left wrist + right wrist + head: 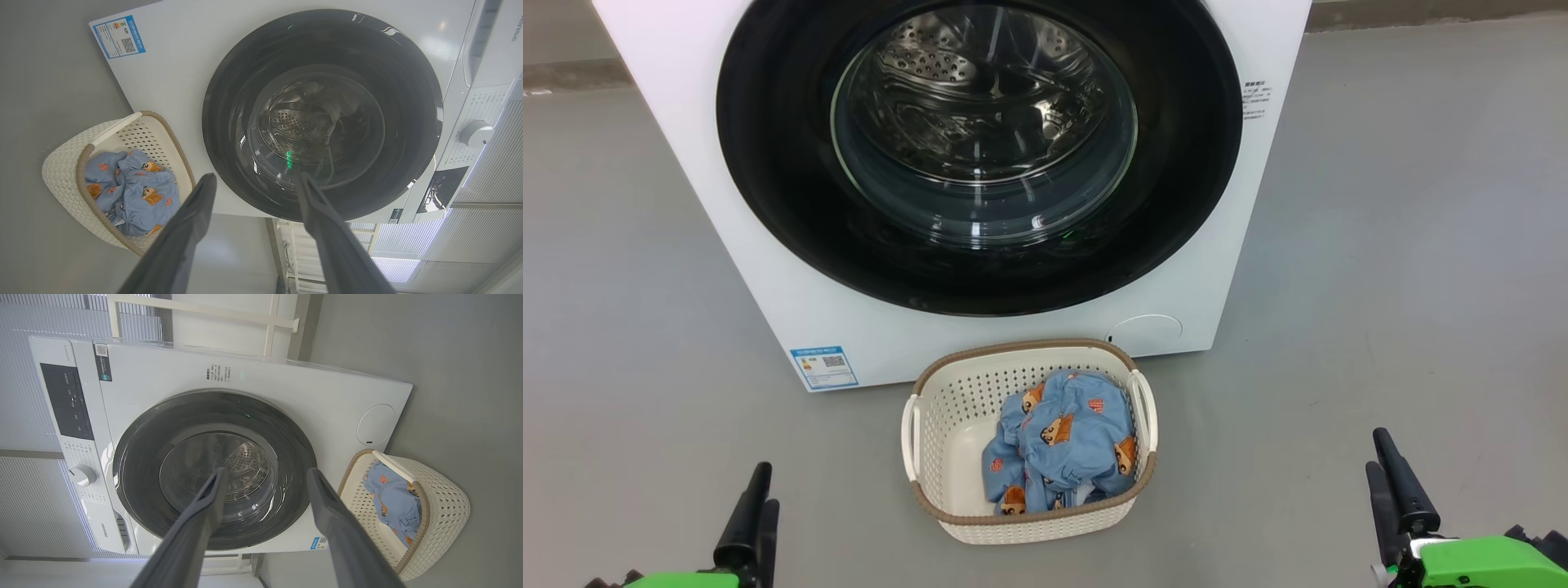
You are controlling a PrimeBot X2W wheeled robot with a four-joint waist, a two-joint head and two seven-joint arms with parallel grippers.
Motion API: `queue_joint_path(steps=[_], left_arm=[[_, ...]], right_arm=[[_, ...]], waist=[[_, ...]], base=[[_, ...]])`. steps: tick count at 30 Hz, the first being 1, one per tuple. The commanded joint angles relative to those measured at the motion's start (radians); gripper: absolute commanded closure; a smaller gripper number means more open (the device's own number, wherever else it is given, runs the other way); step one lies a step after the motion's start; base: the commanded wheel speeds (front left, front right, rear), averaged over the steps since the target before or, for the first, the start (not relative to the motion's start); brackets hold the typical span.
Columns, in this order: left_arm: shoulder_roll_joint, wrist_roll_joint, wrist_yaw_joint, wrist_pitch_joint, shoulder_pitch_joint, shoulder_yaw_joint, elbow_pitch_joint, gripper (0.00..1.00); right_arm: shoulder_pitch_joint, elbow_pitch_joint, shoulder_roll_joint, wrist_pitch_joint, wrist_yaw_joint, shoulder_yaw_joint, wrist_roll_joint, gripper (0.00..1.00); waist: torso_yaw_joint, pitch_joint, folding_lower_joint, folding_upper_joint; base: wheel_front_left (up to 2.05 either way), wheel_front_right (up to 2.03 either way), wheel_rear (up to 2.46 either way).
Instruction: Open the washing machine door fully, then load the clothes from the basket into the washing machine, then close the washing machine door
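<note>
Left gripper (255, 179): both dark fingers spread wide, nothing between them. Right gripper (266, 471): the same, spread and empty. In the head view the two sit low at the lower left and lower right, fingers pointing up toward the machine and well apart from everything.

Key relation: the washing machine door (980, 155) lies ahead of and above both grippers, roughly between them. Its centre is offset a little toward the left gripper, so I judge the left arm slightly nearer. The door is round, so it has no long axis. I cannot make out a handle or hinge side, and that will decide which rim to hook.

Door: wide glossy black rim and a bulging clear window with the steel perforated drum visible through it. It looks shut flush against the white front of the washing machine (686, 163). Step one is not yet done.

The basket (947, 408) stands on the grey floor (645, 367) at the foot of the machine's front, below the door; whether it touches the machine is unclear. The clothes (1062, 441) are bunched toward the basket's right side.
</note>
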Motion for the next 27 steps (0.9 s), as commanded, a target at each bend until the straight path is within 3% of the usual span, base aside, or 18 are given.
queue_joint_path(steps=[1,27], left_arm=[[0.022,0.026,-0.002,-0.01,-0.048,0.005,-0.034,0.0],[0.074,0.324,-0.002,-0.087,-0.064,-0.041,-0.083,0.0]], right_arm=[[-0.043,-0.032,-0.01,-0.012,0.0,0.009,-0.03,0.0],[-0.062,-0.088,-0.016,-0.088,0.0,0.041,-0.466,0.0]], waist=[[0.0,0.001,-0.0001,0.0],[-0.004,0.01,-0.0001,0.0]], base=[[0.0,0.0,0.0],[0.0,0.0,0.0]])
